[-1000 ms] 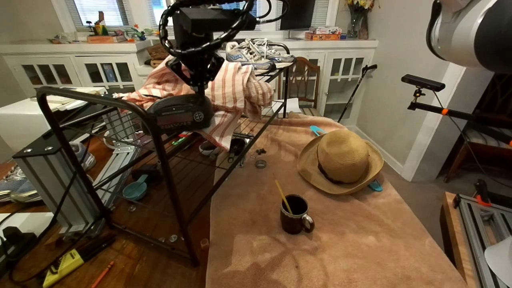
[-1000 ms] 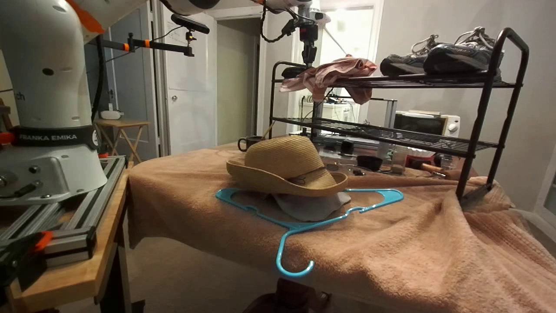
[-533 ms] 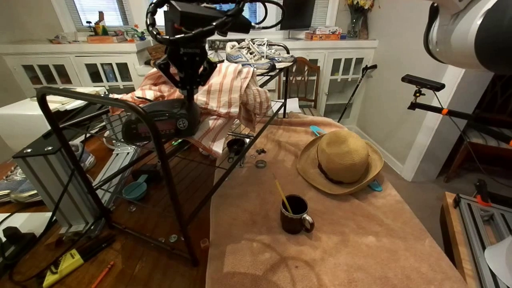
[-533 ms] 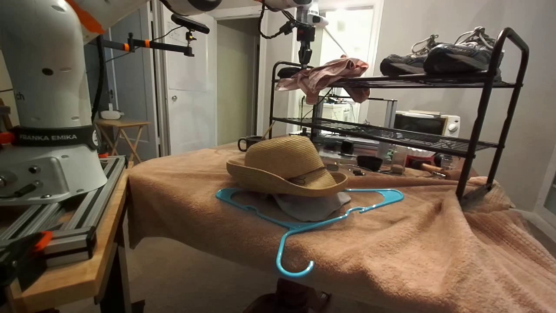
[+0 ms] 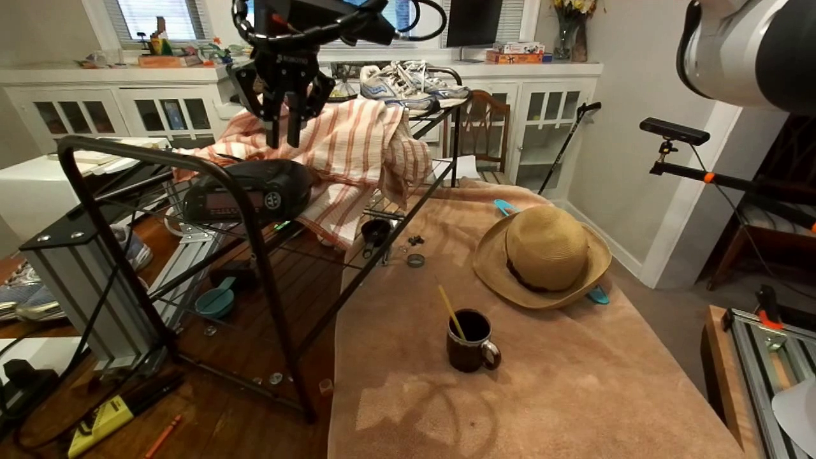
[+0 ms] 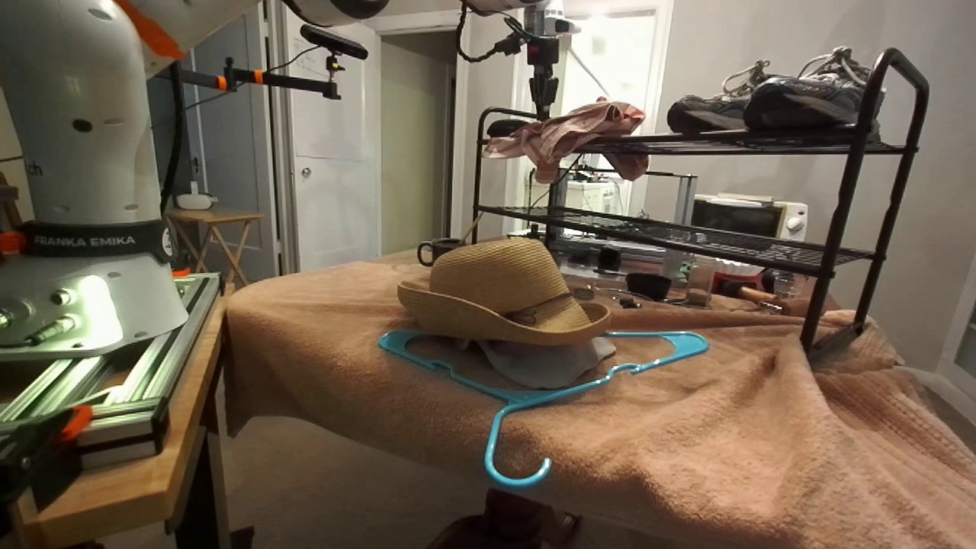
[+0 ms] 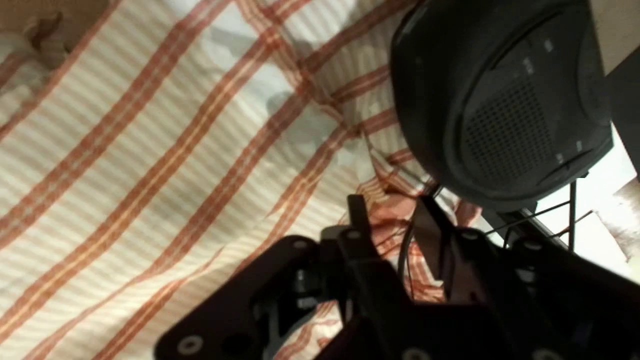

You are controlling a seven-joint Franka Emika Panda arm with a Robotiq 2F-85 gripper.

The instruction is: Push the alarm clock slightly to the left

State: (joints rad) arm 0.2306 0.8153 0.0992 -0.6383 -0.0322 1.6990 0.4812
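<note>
The black alarm clock (image 5: 280, 182) sits on the top shelf of the rack, behind its end frame. It also shows in an exterior view (image 6: 506, 126) and in the wrist view (image 7: 500, 115). My gripper (image 5: 283, 141) is just above the clock, with its fingers apart and nothing between them. In the wrist view the gripper (image 7: 390, 200) shows a clear gap between the fingertips, and the clock lies beyond them, apart. In an exterior view the gripper (image 6: 543, 114) points down near the towel and clock.
A striped towel (image 5: 363, 140) lies bunched beside and behind the clock. The black rack's (image 5: 278, 319) end frame stands in front of it. Shoes (image 5: 408, 89) sit farther along the shelf. A mug (image 5: 468, 350) and a straw hat (image 5: 548, 248) are on the blanket.
The clock and the near part of the towel have moved left in an exterior view. My gripper moved left with them, then rose off the clock, and its closed fingers have parted.
</note>
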